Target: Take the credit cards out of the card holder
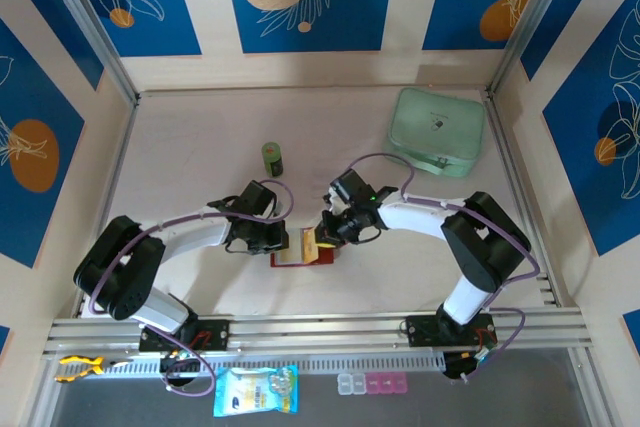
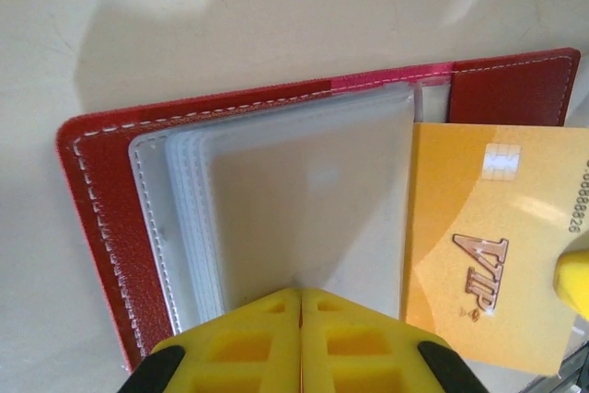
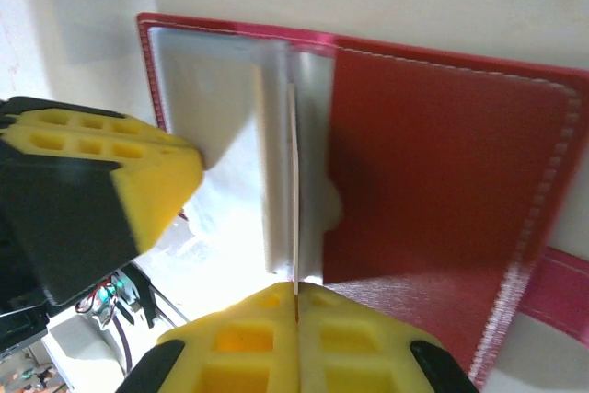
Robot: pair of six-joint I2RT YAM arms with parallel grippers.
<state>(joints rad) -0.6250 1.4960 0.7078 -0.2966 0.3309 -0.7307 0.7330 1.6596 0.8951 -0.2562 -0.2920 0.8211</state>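
The gold credit card [image 2: 479,227] (it said VIP on it) stuck out past the right side of the clear sleeves [image 2: 304,190] in the open red card holder [image 2: 92,190]. The right gripper [image 3: 296,299] was squeezed tight on the card, whose thin edge ran right into the crack between its yellow fingers. The left gripper [image 2: 301,299] had its fingers pressed together, tips resting on the sleeves. The holder lay flat on the pale table [image 1: 190,137], near the front, between both arms. Farther back stood a small green can [image 1: 272,159] — and a mint-green pouch [image 1: 440,130] sat well apart, in the back right corner.
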